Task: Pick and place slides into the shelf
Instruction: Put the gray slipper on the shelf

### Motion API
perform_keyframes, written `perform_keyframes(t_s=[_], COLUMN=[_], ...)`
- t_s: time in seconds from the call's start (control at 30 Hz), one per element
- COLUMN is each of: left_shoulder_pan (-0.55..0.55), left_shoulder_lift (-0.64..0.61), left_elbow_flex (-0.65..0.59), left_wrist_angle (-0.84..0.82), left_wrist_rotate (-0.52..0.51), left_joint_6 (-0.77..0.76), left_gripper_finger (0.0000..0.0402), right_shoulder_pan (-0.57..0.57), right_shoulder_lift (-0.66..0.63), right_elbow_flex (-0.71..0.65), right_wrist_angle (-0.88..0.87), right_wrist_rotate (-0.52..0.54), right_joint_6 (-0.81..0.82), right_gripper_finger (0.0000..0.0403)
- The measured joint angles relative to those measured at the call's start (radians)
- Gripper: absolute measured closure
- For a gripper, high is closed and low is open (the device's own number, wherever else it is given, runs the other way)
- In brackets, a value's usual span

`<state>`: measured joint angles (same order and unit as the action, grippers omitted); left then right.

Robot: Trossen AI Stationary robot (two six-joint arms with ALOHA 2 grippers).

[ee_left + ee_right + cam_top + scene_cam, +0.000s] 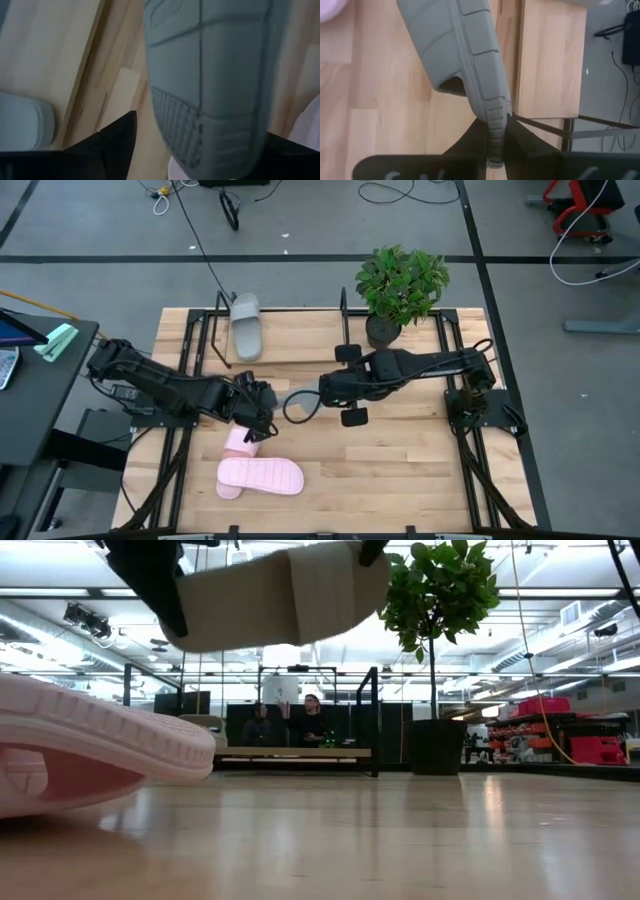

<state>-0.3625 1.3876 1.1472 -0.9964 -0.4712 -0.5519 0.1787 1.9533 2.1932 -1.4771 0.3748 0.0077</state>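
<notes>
Pinching a sage grey-green foam sandal [465, 65] by its edge, the right gripper [495, 145] hangs above the table, near the wooden-board shelf [300, 340]. The left gripper [262, 405], fingers spread apart, sits just beside that sandal. Two light pink foam sandals [260, 475] lie farther from the shelf.

Slides: two sage grey-green slides [465, 60], one showing a ribbed, grid-patterned sole; two light pink slides [262, 475]. Surface [400, 460]: pale wood planks. Shelf [290, 330]: black uprights, light board.

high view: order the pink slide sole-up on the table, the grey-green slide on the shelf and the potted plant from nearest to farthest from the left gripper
From the left gripper:
1. pink slide lying sole-up, on the table's near part, just below the gripper.
2. grey-green slide on the shelf, at the shelf's left end.
3. potted plant, at the far right, beyond the right arm.
</notes>
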Motion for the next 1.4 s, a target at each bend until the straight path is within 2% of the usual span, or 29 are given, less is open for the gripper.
perform_keyframes(t_s=[0.07,0.27,0.6,0.93,1.27,1.4], left_shoulder_pan=[-0.022,-0.118,-0.283,-0.379,-0.407,-0.408], left_shoulder_lift=[0.0,-0.001,-0.001,-0.001,0.0,0.0], left_elbow_flex=[0.0,0.0,0.0,-0.016,-0.088,-0.093], left_wrist_angle=[0.001,0.003,0.009,-0.01,-0.006,-0.002], left_wrist_rotate=[-0.06,-0.372,-0.691,-0.759,-0.967,-0.999], left_joint_6=[-0.021,-0.069,-0.173,-0.337,-0.487,-0.495], left_gripper_finger=[0.0137,0.0149,0.0174,0.0192,0.0205,0.021], right_shoulder_pan=[0.0,0.003,0.015,0.014,0.014,0.014], right_shoulder_lift=[0.0,-0.001,-0.002,-0.045,-0.086,-0.087], right_elbow_flex=[0.027,0.092,0.104,0.107,0.108,0.108], right_wrist_angle=[0.001,-0.001,-0.003,0.001,0.023,0.019], right_wrist_rotate=[0.0,-0.003,-0.007,0.034,0.035,0.033], right_joint_6=[0.0,0.01,0.006,-0.001,0.018,0.026], right_gripper_finger=[0.0369,0.0369,0.037,0.037,0.037,0.037])
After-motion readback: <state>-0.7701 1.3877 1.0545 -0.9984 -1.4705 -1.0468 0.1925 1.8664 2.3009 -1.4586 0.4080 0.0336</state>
